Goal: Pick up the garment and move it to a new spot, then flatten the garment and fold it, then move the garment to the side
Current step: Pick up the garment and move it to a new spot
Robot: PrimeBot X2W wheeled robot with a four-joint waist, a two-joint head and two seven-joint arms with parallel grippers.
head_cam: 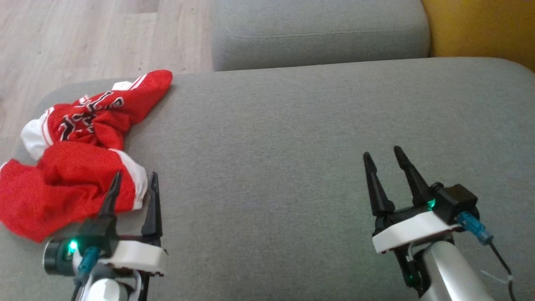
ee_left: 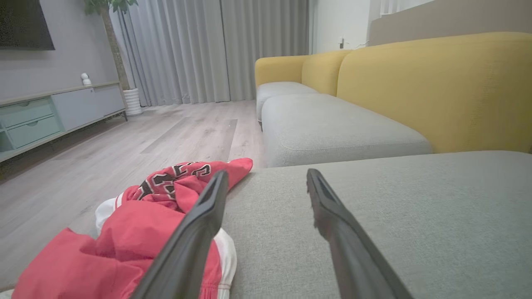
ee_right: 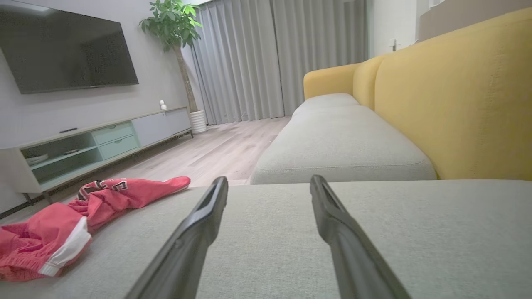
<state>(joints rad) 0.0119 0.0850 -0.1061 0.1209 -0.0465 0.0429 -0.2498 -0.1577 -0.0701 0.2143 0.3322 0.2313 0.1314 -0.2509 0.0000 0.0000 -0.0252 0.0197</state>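
Observation:
The garment [head_cam: 79, 154] is a crumpled red jersey with white trim and black lettering, lying at the left edge of the grey sofa cushion [head_cam: 292, 138]. In the left wrist view the garment [ee_left: 137, 232] bunches under the left finger. My left gripper [head_cam: 136, 177] stands open at the garment's near right corner, one fingertip over the red cloth, nothing held. My right gripper [head_cam: 382, 152] is open over bare cushion far to the right. The right wrist view shows the garment [ee_right: 83, 211] off to the left of the open right gripper [ee_right: 268, 182].
A second grey seat cushion [head_cam: 317, 29] lies beyond, with the yellow backrest [head_cam: 480, 27] at the right. Wooden floor [head_cam: 75, 37] drops off left of the cushion. A TV cabinet [ee_right: 95, 141], potted plant [ee_right: 174, 25] and curtains stand across the room.

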